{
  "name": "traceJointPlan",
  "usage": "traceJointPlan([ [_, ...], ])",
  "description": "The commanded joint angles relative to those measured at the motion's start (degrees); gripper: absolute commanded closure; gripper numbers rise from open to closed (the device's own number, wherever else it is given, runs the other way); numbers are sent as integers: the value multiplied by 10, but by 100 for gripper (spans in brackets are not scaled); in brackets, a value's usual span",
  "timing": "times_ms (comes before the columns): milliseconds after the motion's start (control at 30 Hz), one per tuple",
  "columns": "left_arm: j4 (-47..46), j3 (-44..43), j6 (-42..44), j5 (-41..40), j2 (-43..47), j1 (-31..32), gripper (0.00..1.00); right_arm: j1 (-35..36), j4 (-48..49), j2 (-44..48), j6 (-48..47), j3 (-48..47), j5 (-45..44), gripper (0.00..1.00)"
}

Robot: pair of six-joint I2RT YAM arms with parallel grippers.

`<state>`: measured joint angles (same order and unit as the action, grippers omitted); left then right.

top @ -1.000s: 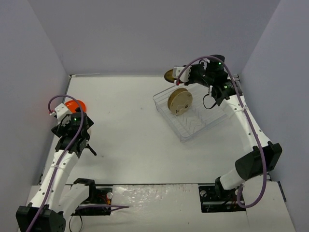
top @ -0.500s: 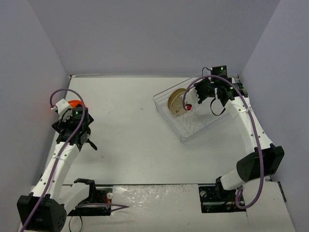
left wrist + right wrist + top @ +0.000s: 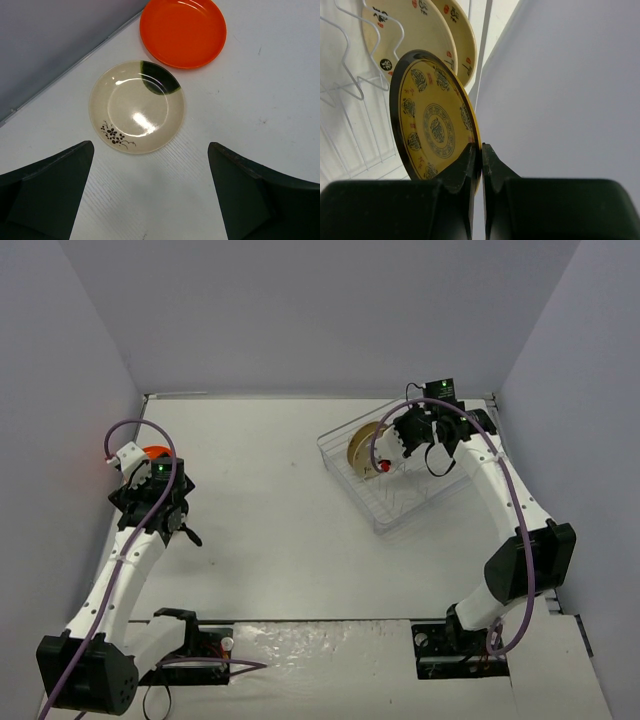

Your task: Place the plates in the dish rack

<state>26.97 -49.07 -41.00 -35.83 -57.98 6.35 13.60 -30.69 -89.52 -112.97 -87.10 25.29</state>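
Note:
My right gripper (image 3: 481, 147) is shut on the rim of the dark brown plate with the yellow centre (image 3: 432, 125). It holds the plate upright above the clear dish rack (image 3: 430, 495), next to two cream plates (image 3: 407, 30) that stand between the wire dividers (image 3: 350, 85). In the top view this gripper (image 3: 386, 454) is over the rack's far left end. My left gripper (image 3: 150, 145) is open and empty. It hovers above a cream plate with a dark mark and floral specks (image 3: 137, 107), which lies flat on the table. The orange plate (image 3: 182, 31) lies flat just beyond it and also shows in the top view (image 3: 152, 451).
The grey left wall (image 3: 45, 45) runs close behind the two flat plates. The back wall (image 3: 560, 85) stands right beside the rack's far end. The right part of the rack (image 3: 415, 502) holds only bare dividers.

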Motion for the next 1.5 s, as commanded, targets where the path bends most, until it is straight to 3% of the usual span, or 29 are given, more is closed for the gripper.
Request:
traceJointPlan([
  [0,-1,-35,-7,-12,4,-3,3,17,56,-6,-32,12,7,100],
  [933,15,-36,-9,-31,11,-3,3,48,60,-7,-62,87,5,100],
  [1167,18,-42,-11,-27,6,-3,3,35,163,-5,-45,76,-12,100],
  [1467,19,-47,-15,-31,3,-3,3,24,120,11,-64,20,-31,100],
])
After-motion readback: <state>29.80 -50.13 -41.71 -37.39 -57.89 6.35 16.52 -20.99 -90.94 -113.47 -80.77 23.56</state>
